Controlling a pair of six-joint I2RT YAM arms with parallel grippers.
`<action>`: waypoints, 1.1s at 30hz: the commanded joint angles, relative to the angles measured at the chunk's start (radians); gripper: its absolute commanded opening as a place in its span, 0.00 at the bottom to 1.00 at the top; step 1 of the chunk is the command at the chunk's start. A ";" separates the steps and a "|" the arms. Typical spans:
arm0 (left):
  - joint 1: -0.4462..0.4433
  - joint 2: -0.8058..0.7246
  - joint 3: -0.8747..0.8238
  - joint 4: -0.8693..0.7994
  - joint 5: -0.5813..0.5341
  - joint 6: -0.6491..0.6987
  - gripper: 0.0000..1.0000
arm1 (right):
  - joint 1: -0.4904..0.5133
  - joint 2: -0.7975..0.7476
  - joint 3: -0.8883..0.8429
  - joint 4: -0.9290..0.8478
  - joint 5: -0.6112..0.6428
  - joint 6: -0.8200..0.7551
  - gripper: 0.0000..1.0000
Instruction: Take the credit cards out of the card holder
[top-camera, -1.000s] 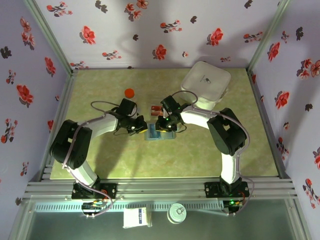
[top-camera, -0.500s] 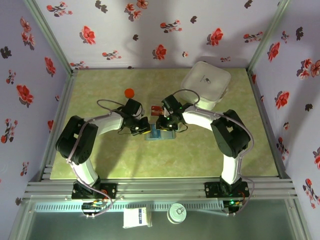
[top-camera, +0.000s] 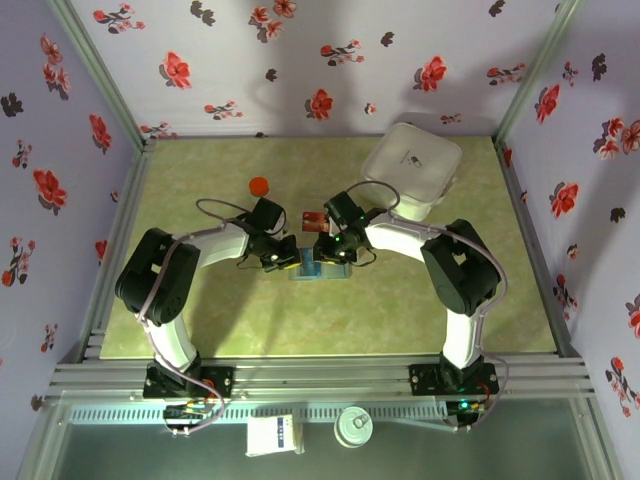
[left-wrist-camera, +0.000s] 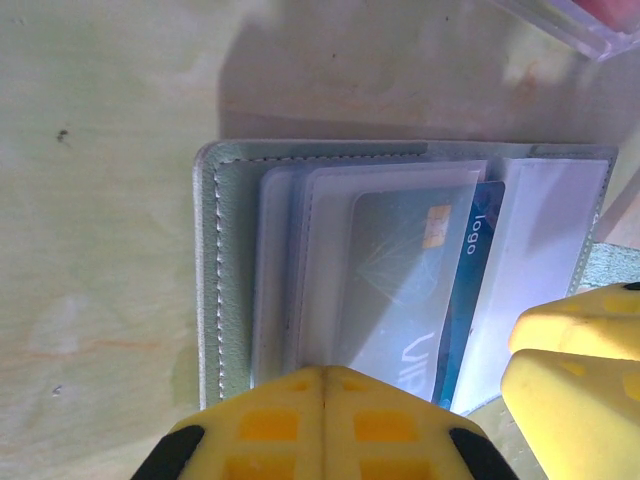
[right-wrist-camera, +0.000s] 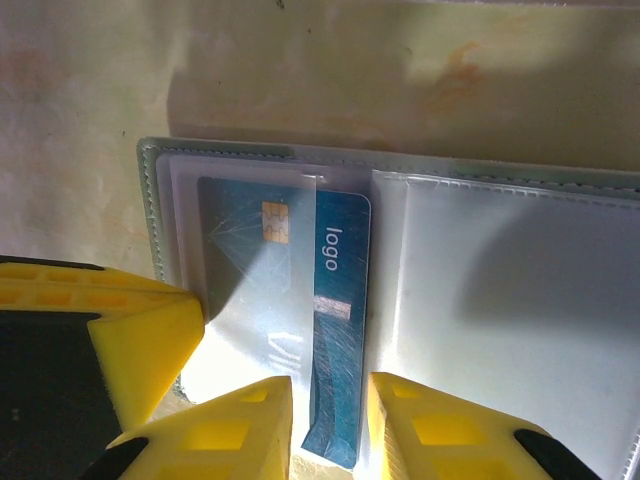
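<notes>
Holder: lies open on the surface between my two arms, clear sleeves up
Card: blue, partly out of a sleeve
Left pincer: pressed together, over one edge of the holder
Right pincer: narrow gap with the card's end in it; I can't tell if it grips

Green table — on it the open card holder, a white case, an orange disc.
</notes>
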 joint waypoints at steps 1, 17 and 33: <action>-0.004 0.009 0.015 -0.047 -0.033 0.026 0.00 | -0.006 -0.009 -0.015 0.019 -0.002 0.000 0.26; -0.005 0.004 0.016 -0.057 -0.038 0.031 0.00 | -0.023 0.030 -0.029 0.083 -0.059 0.028 0.27; -0.004 0.010 0.019 -0.058 -0.035 0.029 0.00 | -0.024 0.070 -0.031 0.110 -0.089 0.048 0.27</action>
